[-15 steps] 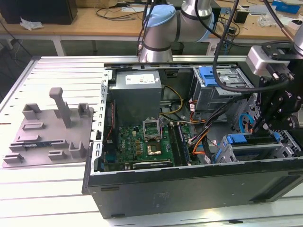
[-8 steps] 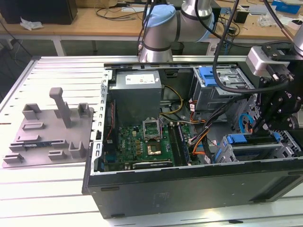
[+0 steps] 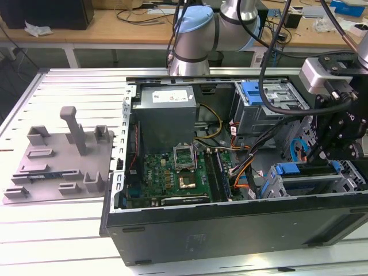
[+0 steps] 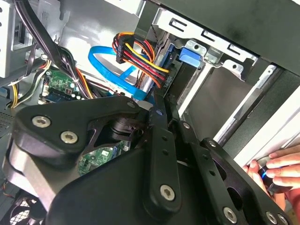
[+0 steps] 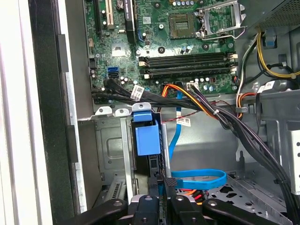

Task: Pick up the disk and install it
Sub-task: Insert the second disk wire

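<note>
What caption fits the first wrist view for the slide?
End effector poised over the blue-bracketed disk standing in the metal drive cage, with the motherboard beyond.

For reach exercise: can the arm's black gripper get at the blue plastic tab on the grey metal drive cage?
Probably yes: the black gripper hangs close to the blue plastic tab, nothing between them; the cable bundle passes aside.

Open PC case [image 3: 230, 230] lies on a slatted white table [image 3: 57, 236]. Inside: green motherboard [image 3: 172, 178] w/ CPU socket [image 3: 187, 183], grey PSU box [image 3: 168, 118] beside it, orange/yellow/black cables [image 3: 241, 167], blue flat cable [image 5: 197, 179]. Grey plastic fixture [image 3: 60, 158] sits outside the case, at exterior view's left.
</note>
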{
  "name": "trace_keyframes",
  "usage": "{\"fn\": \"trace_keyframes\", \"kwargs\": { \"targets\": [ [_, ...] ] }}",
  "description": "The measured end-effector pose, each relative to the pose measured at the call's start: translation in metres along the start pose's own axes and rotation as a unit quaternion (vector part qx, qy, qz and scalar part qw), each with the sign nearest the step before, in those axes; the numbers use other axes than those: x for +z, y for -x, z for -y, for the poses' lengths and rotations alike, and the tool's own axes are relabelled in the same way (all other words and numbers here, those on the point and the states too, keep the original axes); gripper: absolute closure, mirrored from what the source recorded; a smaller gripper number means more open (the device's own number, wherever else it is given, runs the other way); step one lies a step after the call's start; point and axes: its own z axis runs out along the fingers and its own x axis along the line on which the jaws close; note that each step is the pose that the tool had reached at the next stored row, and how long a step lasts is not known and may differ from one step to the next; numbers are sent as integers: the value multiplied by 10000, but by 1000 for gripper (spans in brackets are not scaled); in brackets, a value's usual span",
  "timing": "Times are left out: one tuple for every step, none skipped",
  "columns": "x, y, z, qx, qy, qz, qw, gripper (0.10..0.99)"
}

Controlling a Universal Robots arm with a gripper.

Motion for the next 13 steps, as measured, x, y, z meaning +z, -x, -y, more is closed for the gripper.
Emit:
{"fn": "trace_keyframes", "kwargs": {
  "targets": [
    [2,0,0,0,0,2,10000,925],
    [4,0,0,0,0,3,10000,925],
    [6,0,0,0,0,4,10000,925],
    [7,0,0,0,0,7,10000,925],
    [9,0,0,-1,1,9,10000,925],
    [10,0,0,-1,1,13,10000,925],
    [11,0,0,-1,1,14,10000,925],
    [13,-4,0,-4,1,17,10000,925],
    [14,-8,1,-5,1,19,10000,925],
    [14,-10,1,-5,2,20,10000,925],
    [14,-11,1,-5,2,20,10000,925],
    [14,-15,1,-5,1,21,10000,925],
    [14,-17,2,-5,2,21,10000,925]
  ]
}}
